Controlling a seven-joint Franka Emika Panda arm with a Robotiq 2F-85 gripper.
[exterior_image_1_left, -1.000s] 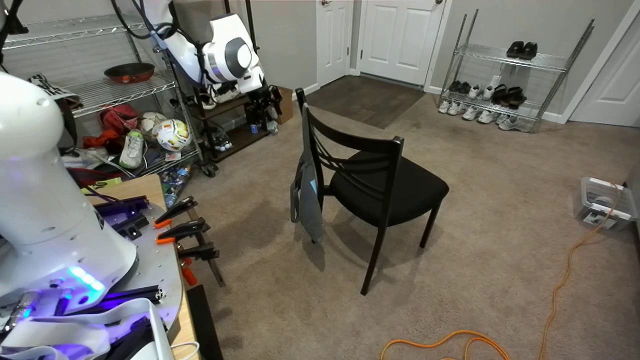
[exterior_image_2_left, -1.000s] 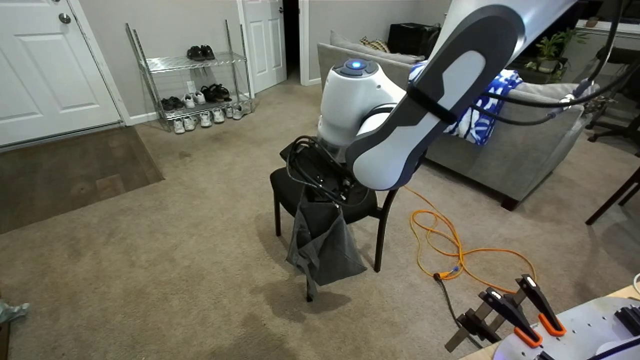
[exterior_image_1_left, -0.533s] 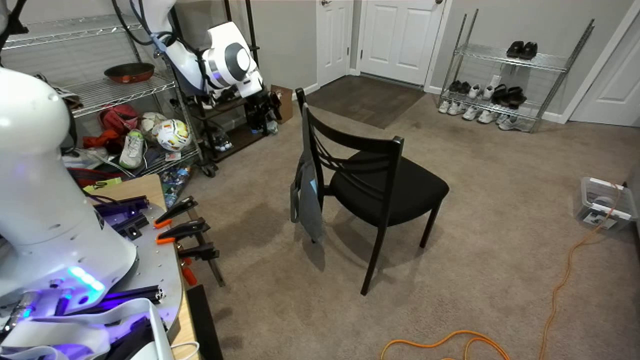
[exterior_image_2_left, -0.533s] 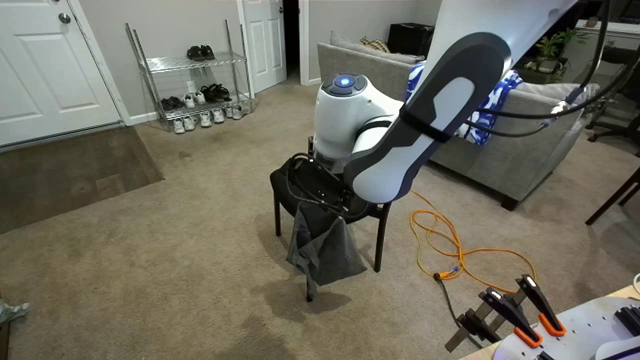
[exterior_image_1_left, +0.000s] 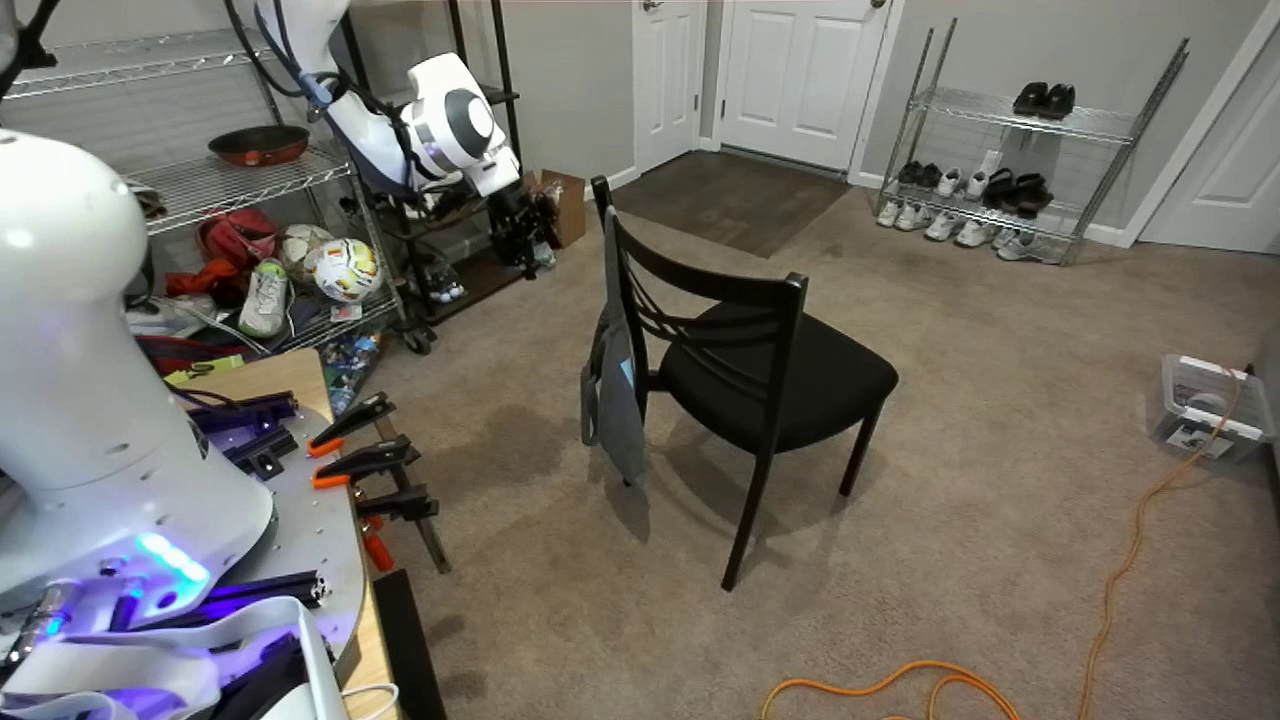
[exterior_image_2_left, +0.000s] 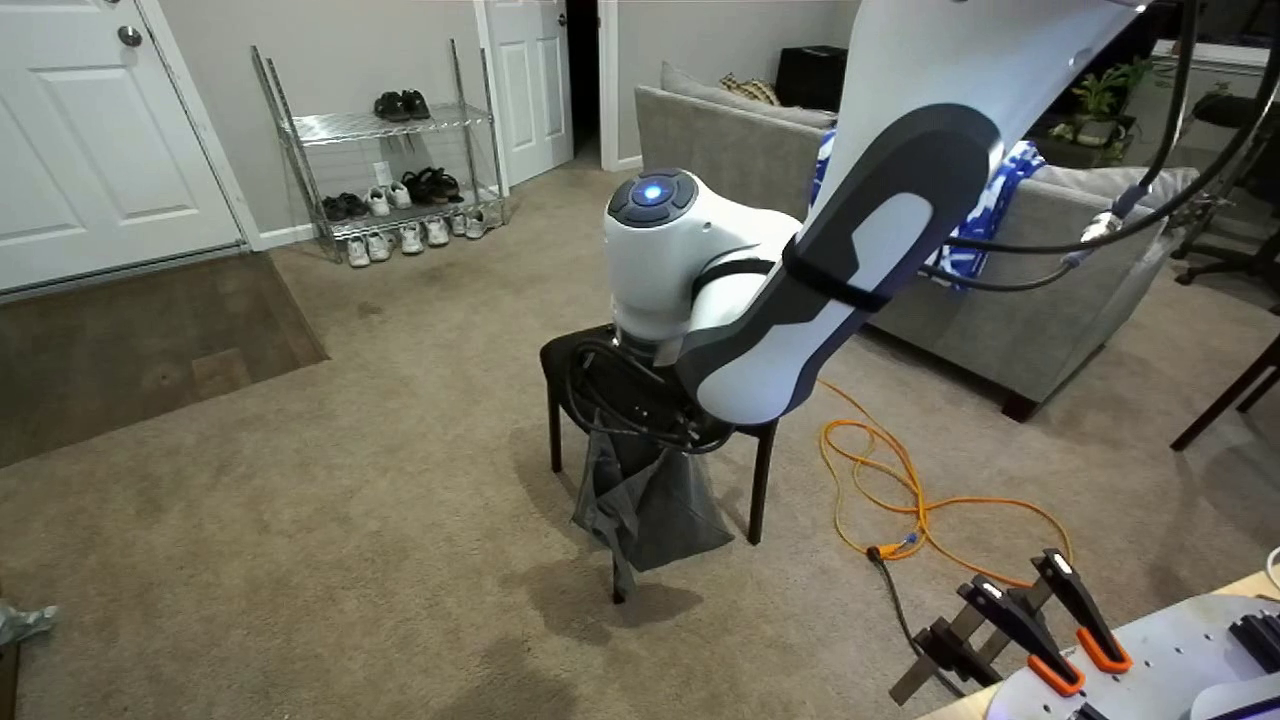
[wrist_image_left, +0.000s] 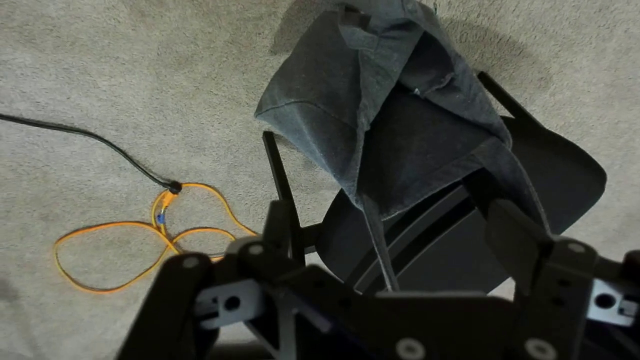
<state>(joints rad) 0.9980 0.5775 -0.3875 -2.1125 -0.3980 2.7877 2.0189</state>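
Dark-grey cloth bag (exterior_image_2_left: 680, 512) hanging off black cushioned chair (exterior_image_1_left: 805, 385), long axis near-vertical, bottom down; black gripper (wrist_image_left: 390, 215) spread wide.

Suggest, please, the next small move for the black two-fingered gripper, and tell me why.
I would probably lower the gripper slightly toward the grey cloth bag hanging on the black padded chair: in the wrist view the fingers stand apart, the bag's narrow grey strap shows between them, and nothing appears held.

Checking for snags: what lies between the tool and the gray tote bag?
No object shows between the tool and the gray tote bag in the wrist view; in an exterior view, carpet backs the gap.
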